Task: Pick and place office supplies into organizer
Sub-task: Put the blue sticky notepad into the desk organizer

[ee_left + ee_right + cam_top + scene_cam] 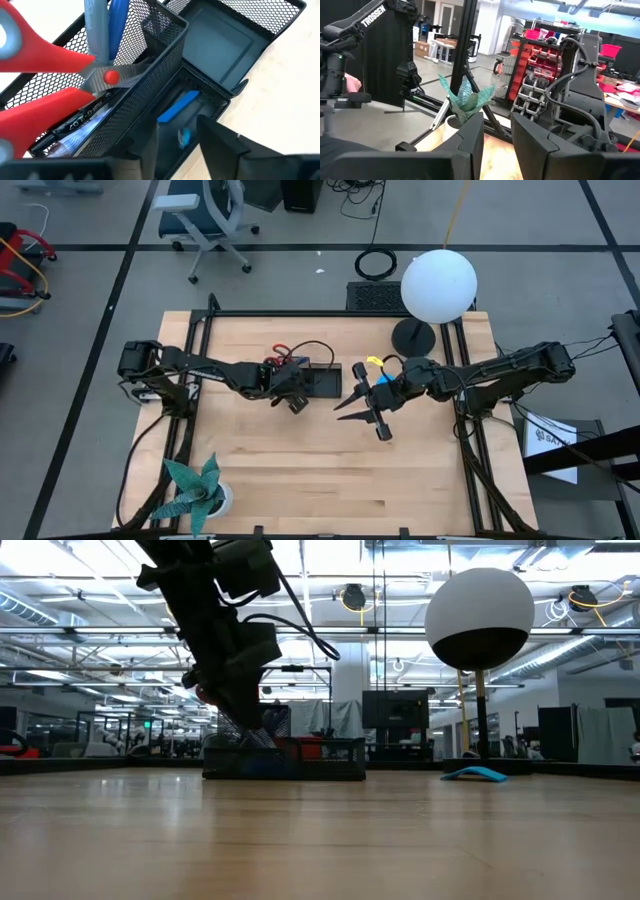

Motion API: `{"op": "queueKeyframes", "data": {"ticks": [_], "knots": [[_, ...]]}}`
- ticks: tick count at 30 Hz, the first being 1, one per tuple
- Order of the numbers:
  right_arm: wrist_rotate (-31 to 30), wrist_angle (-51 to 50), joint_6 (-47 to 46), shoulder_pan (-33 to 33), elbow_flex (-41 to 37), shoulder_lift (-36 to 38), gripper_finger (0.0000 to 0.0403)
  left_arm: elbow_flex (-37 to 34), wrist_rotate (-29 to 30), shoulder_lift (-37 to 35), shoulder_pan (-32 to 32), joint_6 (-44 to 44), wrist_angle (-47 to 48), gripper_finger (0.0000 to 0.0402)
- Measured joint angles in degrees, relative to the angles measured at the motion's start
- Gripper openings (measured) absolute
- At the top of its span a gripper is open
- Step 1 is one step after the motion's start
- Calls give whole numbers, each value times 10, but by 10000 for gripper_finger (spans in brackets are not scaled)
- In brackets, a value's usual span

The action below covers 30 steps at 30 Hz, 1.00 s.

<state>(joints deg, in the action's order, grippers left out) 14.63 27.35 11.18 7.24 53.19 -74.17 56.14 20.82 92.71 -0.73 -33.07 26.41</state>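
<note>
Near the far middle of the table, the left gripper (297, 402) hangs just over the black mesh organizer (322, 380). Its fingers (220, 145) stand a little apart and hold nothing. Red-handled scissors (45, 75) and pens (97, 30) stand in the organizer's tall compartment; a small blue piece (177, 106) lies in the narrow one beside it. The right gripper (383, 427) hovers above the bare wood, right of the organizer, fingers slightly parted and empty. A blue notepad (476, 774) lies near the lamp (438, 285).
</note>
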Motion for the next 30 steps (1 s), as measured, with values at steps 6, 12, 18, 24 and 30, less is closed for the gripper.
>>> {"op": "queueKeyframes", "data": {"ticks": [6, 12, 18, 24, 30], "knots": [[1, -10, -7, 0, 0, 0, 89, 2, 0, 0, 0, -3, -2, 186], [-12, -41, -11, 1, 0, -1, 89, 5, 0, -32, 21, 24, -67, 203], [-137, -105, -6, 23, 1, 3, 89, 5, 20, -92, 74, 84, -150, 204], [-374, -206, 35, 66, 1, 1, 89, 6, 33, -165, 125, 127, -154, 204], [-609, -275, 36, 125, 1, -3, 89, 5, 85, -222, 179, 166, -164, 205]]}}
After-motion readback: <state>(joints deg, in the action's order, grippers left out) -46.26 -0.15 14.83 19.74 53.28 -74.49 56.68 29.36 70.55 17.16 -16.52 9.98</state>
